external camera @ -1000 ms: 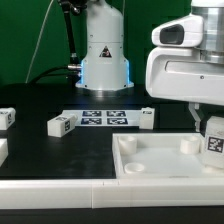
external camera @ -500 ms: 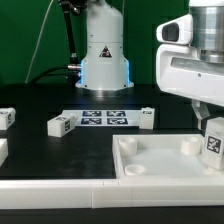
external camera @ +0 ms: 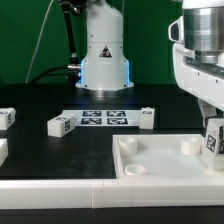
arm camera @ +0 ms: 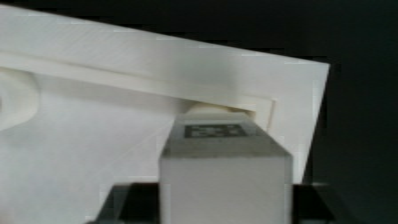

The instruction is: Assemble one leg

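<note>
My gripper (external camera: 212, 126) is at the exterior view's right and is shut on a leg (external camera: 213, 140), a small white block with a black-and-white tag on its face. It holds the leg upright over the near right corner of the large white tray-like piece (external camera: 160, 163). In the wrist view the leg (arm camera: 226, 165) fills the middle between the dark fingers of my gripper (arm camera: 226, 208). Its tagged end is at the corner of the white piece (arm camera: 125, 110). I cannot tell whether the leg touches the piece.
Other legs lie on the black table: one (external camera: 61, 125) left of the marker board (external camera: 105, 117), one (external camera: 147, 117) right of it, two (external camera: 5, 117) at the left edge. The robot base (external camera: 104, 50) stands behind. A white rail (external camera: 60, 190) runs along the front.
My arm has turned in place with the leg in the gripper. The leg stays over the tray's near right corner. The loose legs have not moved.
</note>
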`<state>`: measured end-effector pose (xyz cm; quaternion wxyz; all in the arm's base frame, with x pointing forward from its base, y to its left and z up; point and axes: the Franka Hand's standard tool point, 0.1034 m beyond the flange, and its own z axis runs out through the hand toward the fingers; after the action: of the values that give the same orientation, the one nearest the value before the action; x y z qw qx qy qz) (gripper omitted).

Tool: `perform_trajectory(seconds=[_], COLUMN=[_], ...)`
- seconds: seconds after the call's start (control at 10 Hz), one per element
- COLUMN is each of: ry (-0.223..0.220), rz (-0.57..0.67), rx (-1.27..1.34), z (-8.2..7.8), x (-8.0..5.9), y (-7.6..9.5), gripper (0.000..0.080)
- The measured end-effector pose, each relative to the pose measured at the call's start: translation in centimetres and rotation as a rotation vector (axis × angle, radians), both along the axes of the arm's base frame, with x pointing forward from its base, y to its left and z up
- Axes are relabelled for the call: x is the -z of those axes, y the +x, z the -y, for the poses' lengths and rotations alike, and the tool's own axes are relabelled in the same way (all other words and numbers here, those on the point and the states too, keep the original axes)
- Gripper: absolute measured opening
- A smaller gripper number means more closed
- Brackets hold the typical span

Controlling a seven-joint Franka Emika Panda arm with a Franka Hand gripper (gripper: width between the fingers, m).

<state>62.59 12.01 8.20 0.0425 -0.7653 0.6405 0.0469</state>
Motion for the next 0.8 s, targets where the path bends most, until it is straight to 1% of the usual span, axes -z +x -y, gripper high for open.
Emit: perform_trajectory(seconds=[0.1, 0.2, 0.3, 0.4, 0.8], ry=[0.002, 0.010, 0.011, 0.012, 0.019], rz=[0.000, 0.001, 0.008, 0.013, 0.037], rx=[-0.030, -0.072, -0.121, -0.190, -0.612], z=[0.00, -0.03, -0.08, -0.20, -0.93], x=[0.05, 0.06, 0.04, 0.06, 0.06], y=[-0.02, 0.09, 0.11, 0.05, -0.14], gripper=[0.0542, 0.0542, 0.0616, 0.0643, 0.0649])
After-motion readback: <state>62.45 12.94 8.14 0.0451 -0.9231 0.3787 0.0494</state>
